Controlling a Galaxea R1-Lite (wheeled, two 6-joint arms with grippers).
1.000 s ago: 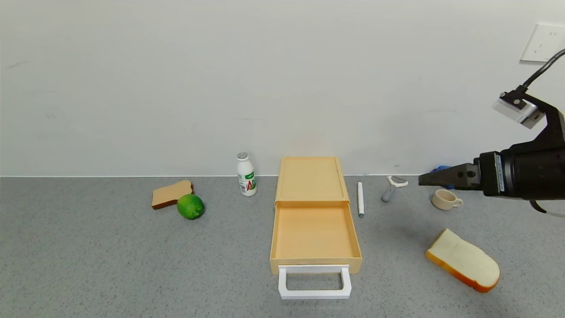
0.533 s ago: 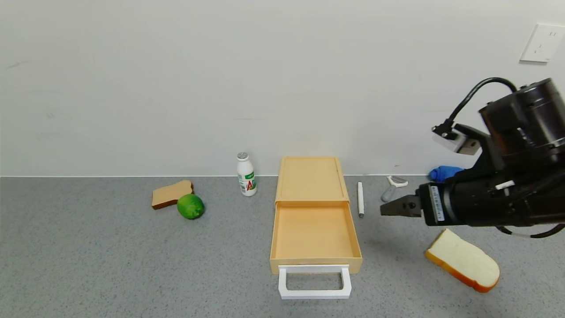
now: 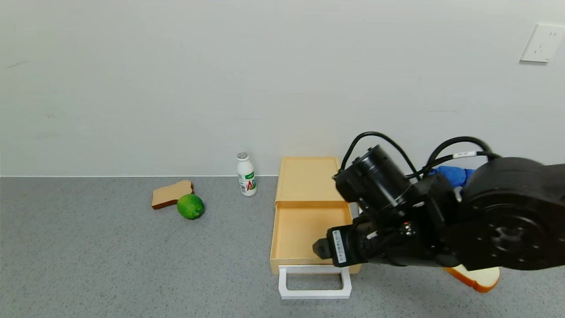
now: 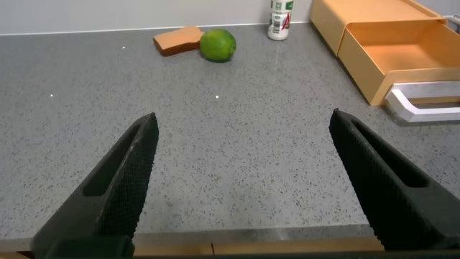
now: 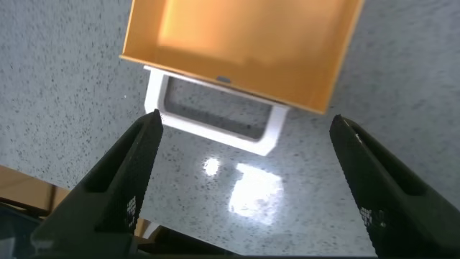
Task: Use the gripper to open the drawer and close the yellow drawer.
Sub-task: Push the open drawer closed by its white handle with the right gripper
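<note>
The pale yellow-tan drawer box [image 3: 309,176] stands at the back middle of the table. Its drawer [image 3: 300,229] is pulled out towards me, empty, with the white loop handle [image 3: 314,287] at the front. My right gripper [image 3: 320,249] hovers over the drawer's front right corner. In the right wrist view it [image 5: 246,121] is open, above the handle [image 5: 215,129] and the drawer's front [image 5: 244,36], touching neither. My left gripper [image 4: 244,115] is open and empty, raised near the table's front edge, left of the drawer [image 4: 402,50]; it does not show in the head view.
A white bottle [image 3: 246,175] stands just left of the box. A lime [image 3: 190,206] and a toast slice [image 3: 171,193] lie further left. A bread slice [image 3: 479,277] and a blue thing [image 3: 452,173] show partly behind the right arm.
My right arm has swung left and down from the right side to over the drawer's front right corner. It now hides the pen, peeler and cup. The drawer has not moved.
</note>
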